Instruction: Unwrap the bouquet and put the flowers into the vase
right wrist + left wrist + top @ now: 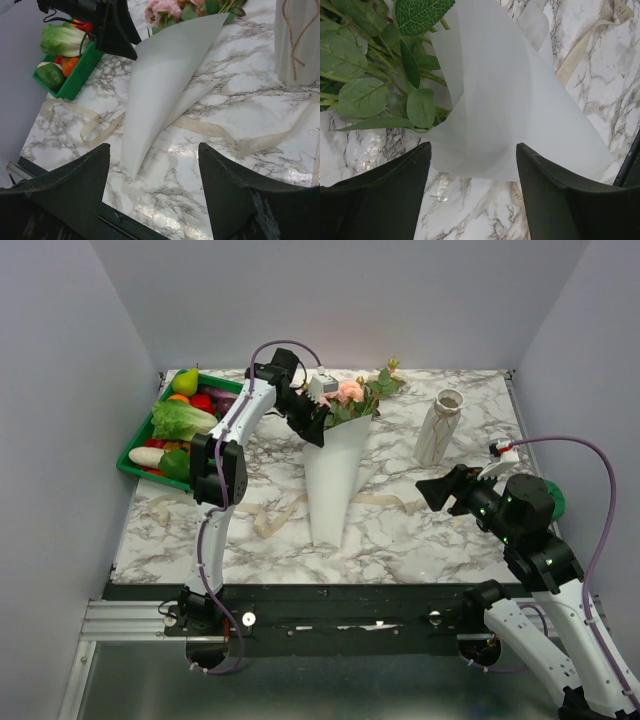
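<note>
Left end effector (312, 426) hovered at the rim of the bouquet (335, 475), jaws apart, gripping nothing. Right end effector (436, 492) gaped empty near the upright vase (438, 430). The bouquet lay on the table (400, 540).

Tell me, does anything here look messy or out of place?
A cream ribbon lies untied, trailing across the marble table either side of the paper cone, itself lying flat. The vase stands upright.
</note>
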Controlling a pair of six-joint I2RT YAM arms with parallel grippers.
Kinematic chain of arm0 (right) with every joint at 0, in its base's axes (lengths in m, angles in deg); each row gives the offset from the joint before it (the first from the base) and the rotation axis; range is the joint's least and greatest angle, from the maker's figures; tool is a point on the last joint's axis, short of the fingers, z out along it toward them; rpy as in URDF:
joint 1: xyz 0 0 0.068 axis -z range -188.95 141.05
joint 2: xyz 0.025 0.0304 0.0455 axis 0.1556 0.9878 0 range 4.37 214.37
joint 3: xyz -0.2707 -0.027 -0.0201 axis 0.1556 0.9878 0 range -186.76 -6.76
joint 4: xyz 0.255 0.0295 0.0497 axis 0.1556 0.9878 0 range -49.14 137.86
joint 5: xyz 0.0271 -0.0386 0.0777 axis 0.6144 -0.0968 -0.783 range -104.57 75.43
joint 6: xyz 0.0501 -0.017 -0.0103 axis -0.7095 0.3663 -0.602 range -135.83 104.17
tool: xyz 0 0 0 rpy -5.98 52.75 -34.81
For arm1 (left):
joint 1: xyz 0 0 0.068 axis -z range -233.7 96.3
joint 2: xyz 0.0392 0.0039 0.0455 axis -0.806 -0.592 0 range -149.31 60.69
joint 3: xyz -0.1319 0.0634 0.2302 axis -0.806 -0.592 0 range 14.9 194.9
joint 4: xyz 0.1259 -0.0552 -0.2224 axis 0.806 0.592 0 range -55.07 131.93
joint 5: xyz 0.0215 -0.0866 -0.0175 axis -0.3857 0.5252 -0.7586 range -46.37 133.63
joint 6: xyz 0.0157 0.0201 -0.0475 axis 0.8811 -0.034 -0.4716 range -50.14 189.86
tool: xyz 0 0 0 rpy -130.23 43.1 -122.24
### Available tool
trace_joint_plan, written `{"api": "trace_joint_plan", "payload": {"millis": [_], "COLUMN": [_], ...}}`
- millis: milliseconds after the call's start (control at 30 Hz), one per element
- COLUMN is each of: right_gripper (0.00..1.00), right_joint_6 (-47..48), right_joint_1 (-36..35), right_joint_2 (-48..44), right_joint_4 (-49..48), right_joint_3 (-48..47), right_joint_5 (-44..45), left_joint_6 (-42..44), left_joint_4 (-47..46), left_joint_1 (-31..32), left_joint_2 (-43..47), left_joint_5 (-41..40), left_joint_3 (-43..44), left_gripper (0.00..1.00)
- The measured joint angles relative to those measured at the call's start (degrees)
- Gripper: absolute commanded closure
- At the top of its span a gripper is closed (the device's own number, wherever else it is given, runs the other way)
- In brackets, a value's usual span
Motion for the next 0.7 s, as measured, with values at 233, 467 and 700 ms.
{"api": "trace_joint_plan", "payload": {"millis": [233, 467, 700], "right_gripper": [0.23, 0.23, 0.23], "right_joint_6": [-0.59, -1.05, -1.11], "right_joint_1": [0.0, 0.0, 0.0], "right_joint_2": [0.02, 0.22, 0.85], "right_joint_4": [-0.04, -0.7, -1.03], "right_joint_3": [0.02, 0.02, 0.02], "right_joint_5": [0.0, 0.02, 0.0], "left_joint_6": [0.02, 0.24, 0.04], "left_joint_4": [0.55, 1.51, 2.54], "left_joint_1": [0.0, 0.0, 0.0], "left_joint_2": [0.0, 0.0, 0.0], "left_joint_5": [-0.02, -0.04, -0.02], "left_joint_3": [-0.28, -0.28, -0.26], "left_gripper": [0.5, 0.85, 0.93]}}
